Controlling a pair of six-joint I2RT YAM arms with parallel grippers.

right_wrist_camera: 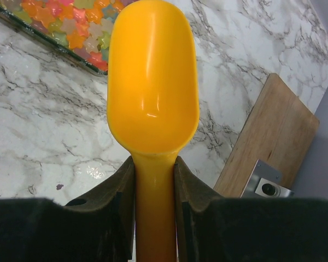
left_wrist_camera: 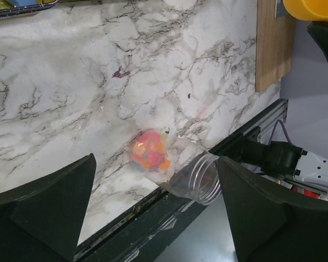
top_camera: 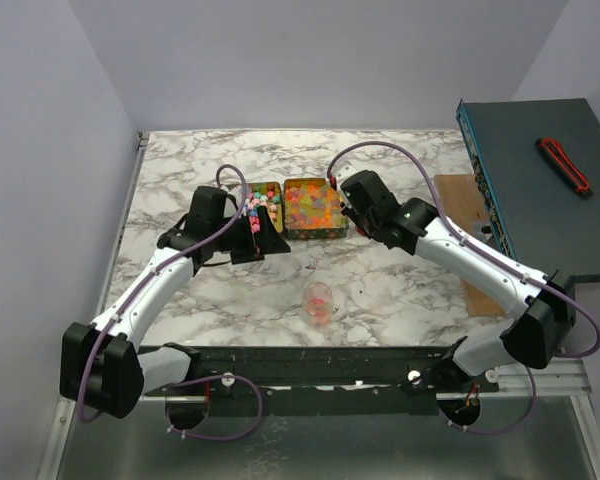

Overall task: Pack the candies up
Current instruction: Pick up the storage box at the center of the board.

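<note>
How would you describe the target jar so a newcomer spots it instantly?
On the marble table, look toward the near edge, on the open patch between the two arms. There sits a small round clear plastic jar, lidless, with some mixed candies in its bottom. Unlike the two rectangular trays farther back, it is see-through and stands alone.

The scoop (right_wrist_camera: pixel 153 82) juts forward out of the right gripper (right_wrist_camera: pixel 154 169), which is clamped on its handle. Ahead of that gripper and to its left sits a tray (top_camera: pixel 315 237) of candies (top_camera: pixel 315 205); a board (right_wrist_camera: pixel 268 136) lies on its right. A second tray (top_camera: pixel 265 184) adjoins the first, just beside the left gripper (top_camera: pixel 252 235), whose jaws stand apart. A jar (left_wrist_camera: pixel 199 177) holding more candies rests on the table (top_camera: pixel 380 270), nearer the arms' bases than either gripper and between the two.
</note>
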